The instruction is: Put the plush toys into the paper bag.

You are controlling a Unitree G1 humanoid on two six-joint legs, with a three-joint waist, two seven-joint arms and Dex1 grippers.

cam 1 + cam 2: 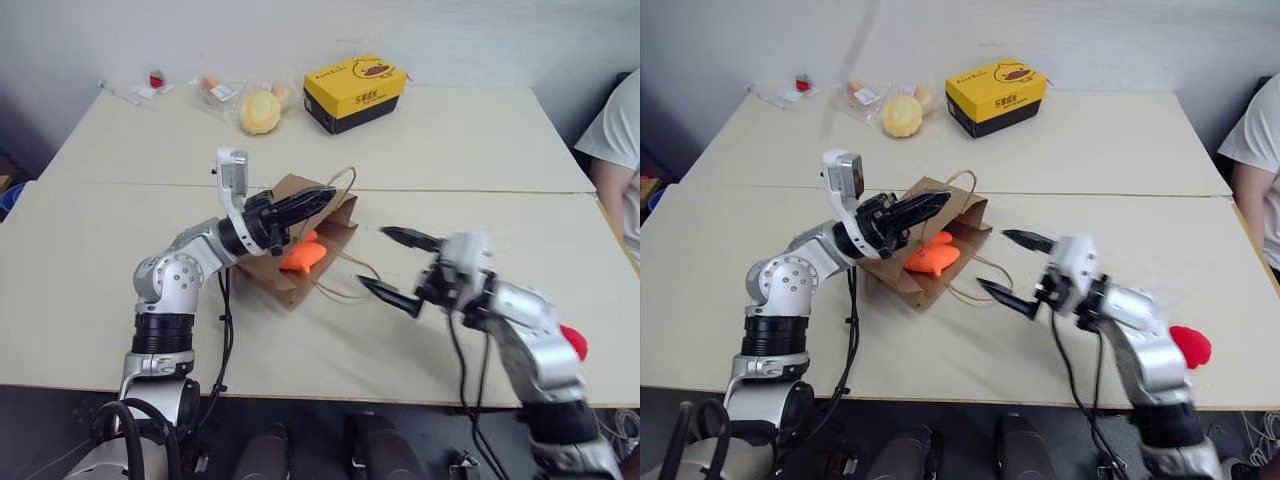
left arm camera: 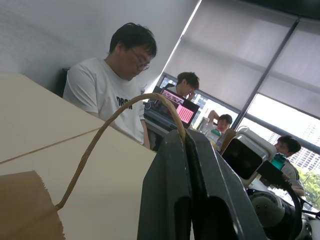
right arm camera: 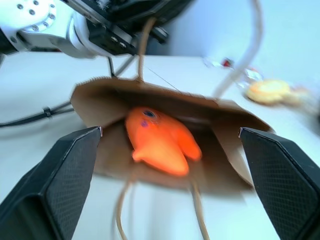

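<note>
Beside the paper bag [image 1: 300, 262], I am holding my right gripper [image 1: 400, 270] spread wide and empty, while my left gripper [image 1: 300, 207] is pinching the bag's handle. Inside its mouth the orange plush [image 3: 160, 141] is lying; the red plush [image 1: 1190, 346] is waiting well right of the bag, probably light and squashy, best squeezed across its middle.

A loose handle between my right jaws, spread wide, and the paper bag [image 1: 925, 285] mouth. Orange toy [image 1: 932, 258] fills the mouth; my left gripper [image 1: 925, 205] pinching the other handle [image 1: 962, 180] crowds its upper edge.
</note>
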